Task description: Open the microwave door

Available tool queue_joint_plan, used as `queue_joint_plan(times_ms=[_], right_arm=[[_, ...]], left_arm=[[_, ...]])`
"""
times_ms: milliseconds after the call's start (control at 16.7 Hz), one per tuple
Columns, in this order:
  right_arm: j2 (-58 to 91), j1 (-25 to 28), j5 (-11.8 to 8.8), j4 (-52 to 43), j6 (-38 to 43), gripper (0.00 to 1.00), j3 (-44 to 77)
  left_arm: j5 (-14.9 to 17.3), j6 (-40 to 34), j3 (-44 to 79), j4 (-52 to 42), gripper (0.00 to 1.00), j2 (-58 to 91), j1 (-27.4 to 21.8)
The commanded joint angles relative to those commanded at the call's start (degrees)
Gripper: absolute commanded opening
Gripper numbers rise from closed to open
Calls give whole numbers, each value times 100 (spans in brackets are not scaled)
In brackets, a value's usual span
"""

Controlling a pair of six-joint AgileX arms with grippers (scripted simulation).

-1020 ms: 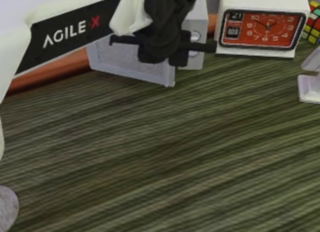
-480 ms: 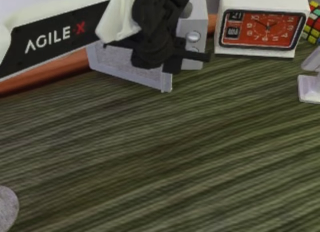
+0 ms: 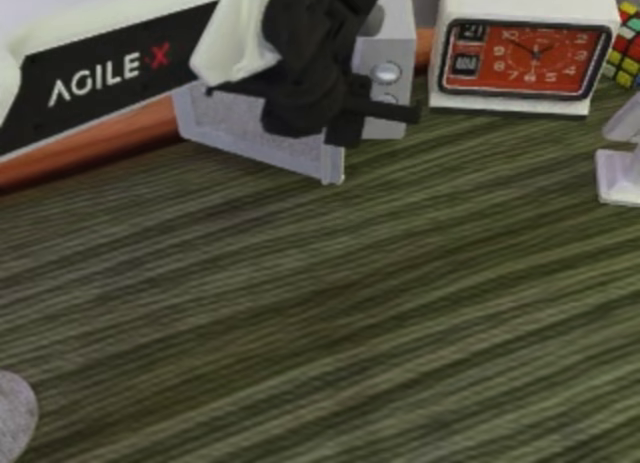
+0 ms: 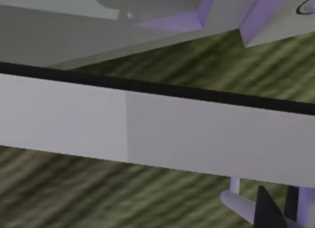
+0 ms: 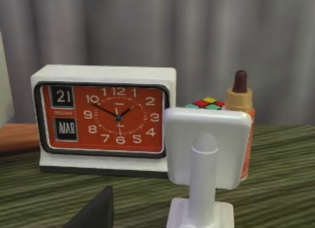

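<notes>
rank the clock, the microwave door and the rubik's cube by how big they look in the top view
1. The clock shows the most area.
2. The microwave door is next, though the left pincer hides part of it, so first place is unsure.
3. The rubik's cube is smallest, cut off by the picture's edge.

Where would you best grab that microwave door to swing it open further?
Grip the door by its free edge, coming from the front. That edge with the handle strip juts out over the table, clear of the microwave; the left gripper is right there.
</notes>
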State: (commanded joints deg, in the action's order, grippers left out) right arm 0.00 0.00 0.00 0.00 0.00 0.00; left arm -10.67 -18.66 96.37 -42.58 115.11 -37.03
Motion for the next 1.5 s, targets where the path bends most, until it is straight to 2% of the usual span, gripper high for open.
queue_joint_plan(times_ms=[780,960,1260,1500], right_arm=[[0,0,0,0,0,100,0],[0,0,0,0,0,100,0],[0,0,0,0,0,100,0],[0,0,0,0,0,100,0]], left_arm=[[0,0,0,0,0,0,0],[69,51,-78,44,0,-51,-22],[305,557,-629,265,0,-422,102],[323,593,-659,292,0,-460,111]])
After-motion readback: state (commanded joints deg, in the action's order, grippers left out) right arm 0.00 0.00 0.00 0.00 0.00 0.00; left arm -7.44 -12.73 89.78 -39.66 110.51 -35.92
